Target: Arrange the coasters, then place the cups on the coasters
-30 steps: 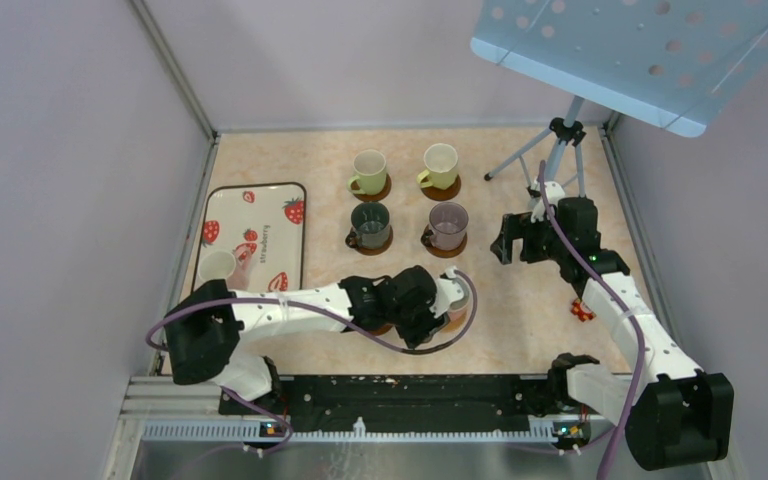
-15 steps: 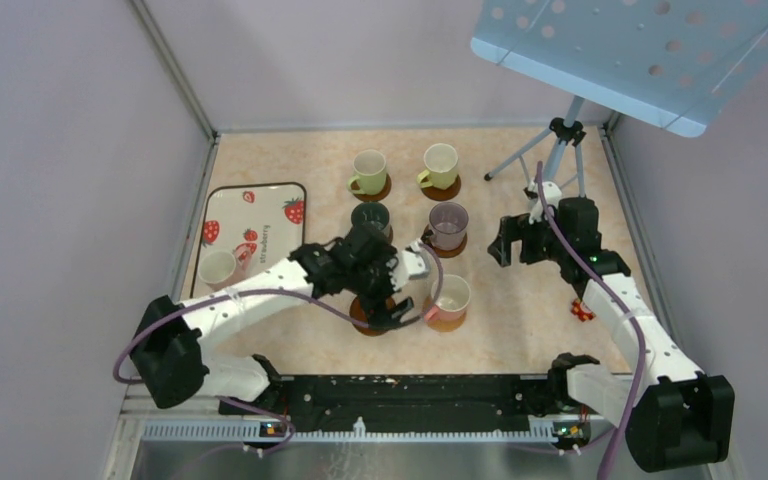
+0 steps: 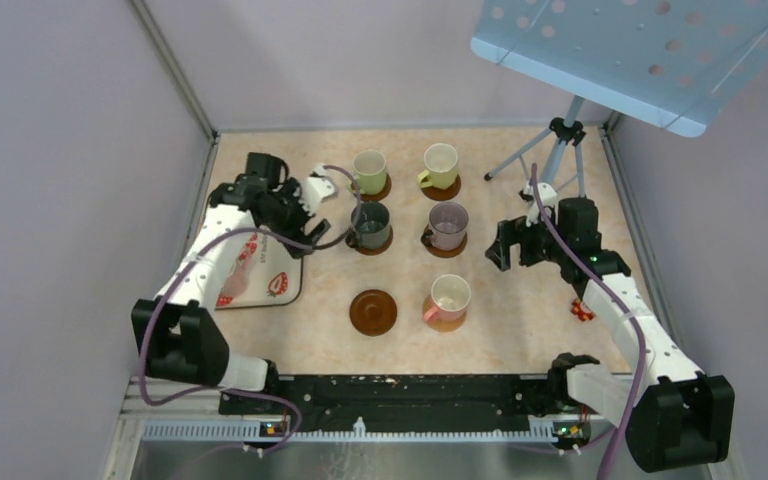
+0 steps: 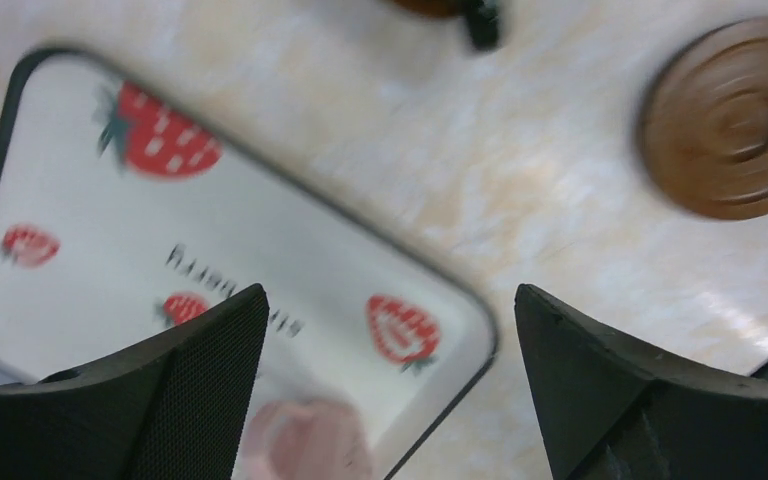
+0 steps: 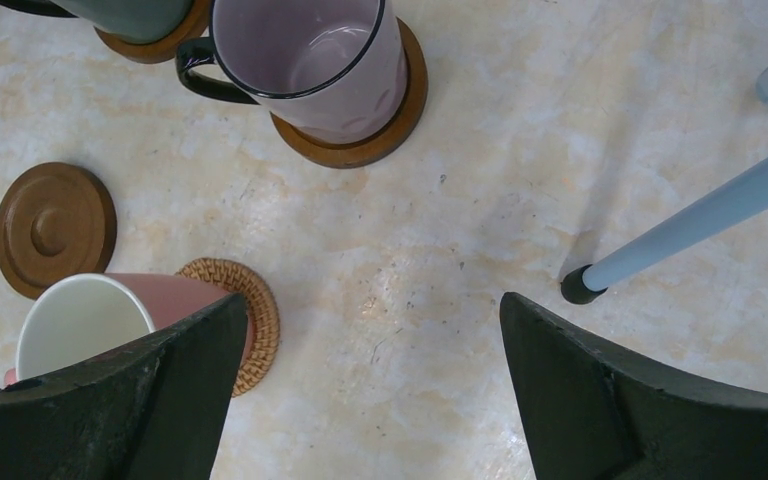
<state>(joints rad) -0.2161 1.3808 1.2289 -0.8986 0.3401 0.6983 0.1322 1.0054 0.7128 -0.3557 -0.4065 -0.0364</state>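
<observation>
Two light green cups (image 3: 368, 172) (image 3: 440, 166), a dark green-grey cup (image 3: 370, 226) and a mauve cup (image 3: 448, 225) each stand on a dark brown coaster. One pink cup (image 3: 450, 297) stands on the tan woven coaster (image 5: 245, 320). A dark brown coaster (image 3: 373, 311) beside it lies bare. Another pink cup (image 4: 305, 445) shows blurred on the strawberry tray (image 4: 210, 250). My left gripper (image 3: 295, 212) hangs open above the tray's far right part, holding nothing. My right gripper (image 3: 505, 245) stands open and empty just right of the mauve cup.
A tripod (image 3: 560, 140) carrying a blue perforated board (image 3: 640, 50) stands at the back right, one leg (image 5: 700, 220) close to my right gripper. A small red object (image 3: 583, 311) lies by the right arm. Walls close in on both sides.
The left gripper opened and let go of the pink cup on the tan coaster, then swung back and left to above the tray. The right arm stayed put.
</observation>
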